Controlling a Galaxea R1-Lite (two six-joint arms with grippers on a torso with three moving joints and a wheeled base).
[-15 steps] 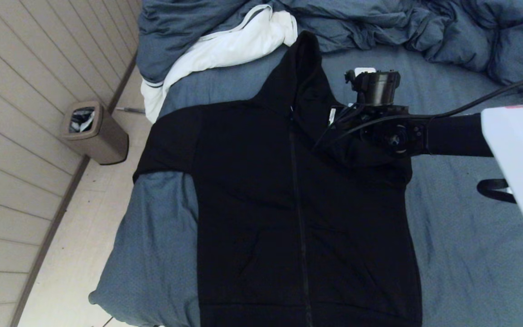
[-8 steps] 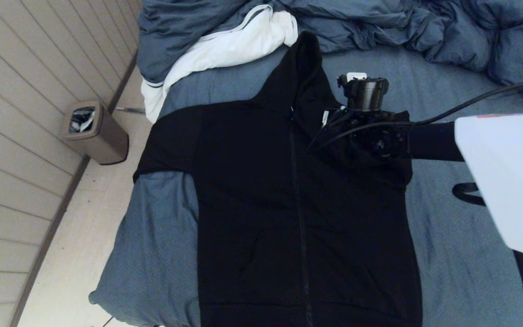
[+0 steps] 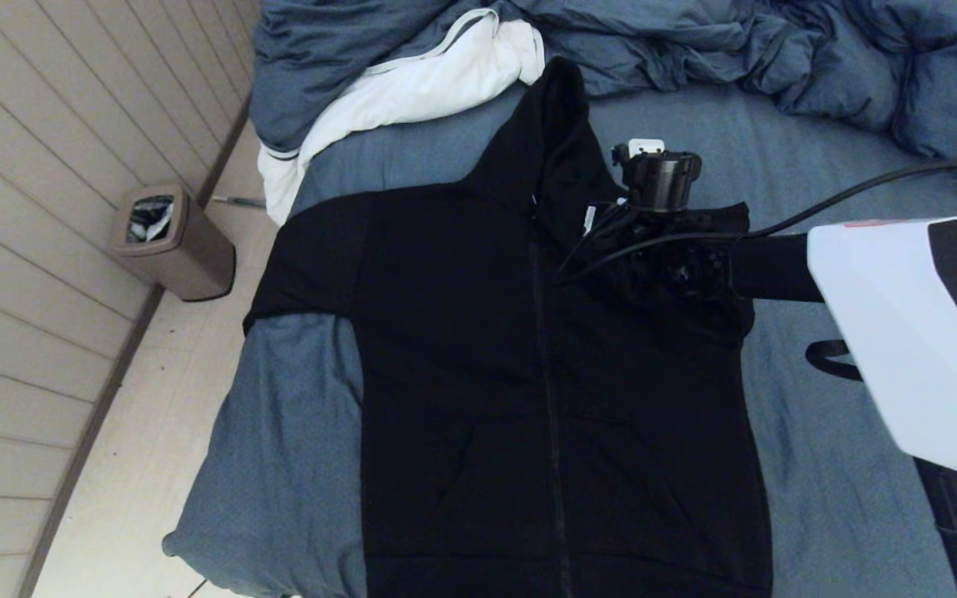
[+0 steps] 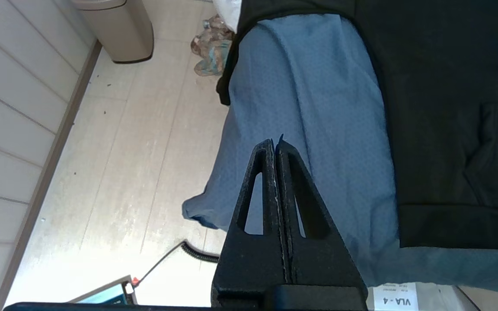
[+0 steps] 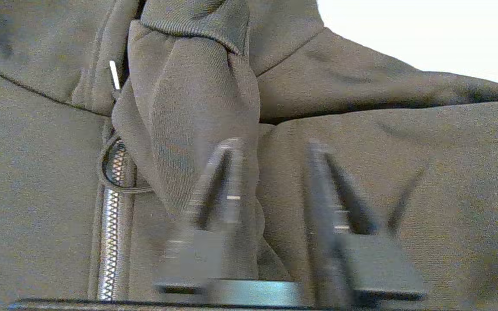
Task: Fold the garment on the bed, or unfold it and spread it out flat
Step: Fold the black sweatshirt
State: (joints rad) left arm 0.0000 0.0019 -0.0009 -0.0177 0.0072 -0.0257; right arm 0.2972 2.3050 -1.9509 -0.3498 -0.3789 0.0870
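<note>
Big black zip-up hooded sweatshirt point(image 3: 553, 374) soft, floppy, light; grab folded sleeve cuff point(image 5: 197, 99). Right end effector point(image 5: 270, 190) part open, empty, over it.

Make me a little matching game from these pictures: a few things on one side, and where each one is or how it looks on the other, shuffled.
Things:
1. black hoodie
2. duvet
3. waste bin
4. left gripper

Places or states:
a. on the floor by the panelled wall
b. fingers pressed together, beside the bed's edge
c. lying zipped on the bed sheet
d. bunched up at the far end of the bed

Pairs: 1-c, 2-d, 3-a, 4-b
</note>
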